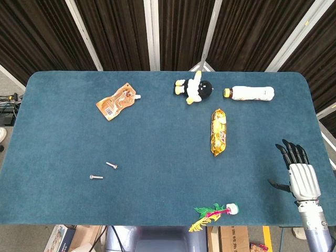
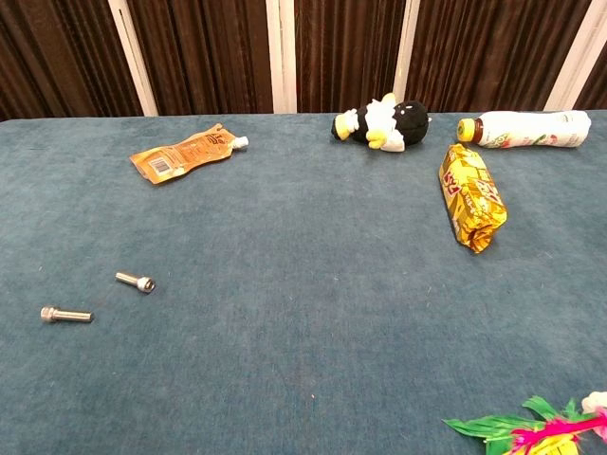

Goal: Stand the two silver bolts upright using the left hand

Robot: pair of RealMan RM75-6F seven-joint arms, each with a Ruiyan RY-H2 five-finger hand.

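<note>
Silver steel, small and stiff: both bolts will be light but slick and apt to roll, so I judge a pinch on the shank just under the head best. Near bolt (image 1: 96, 177) lies flat at the table's (image 1: 157, 131) seven o'clock, long axis nine-to-three, head toward nine. Far bolt (image 1: 111, 166) lies just beside it at one o'clock, axis ten-to-four, head toward four. My left robot hand is out of sight; my right robot hand (image 1: 300, 176) hovers released at four o'clock.

Right hand (image 1: 300, 176) hovers above the table (fingers apart) — holding nothing; left unseen.
</note>
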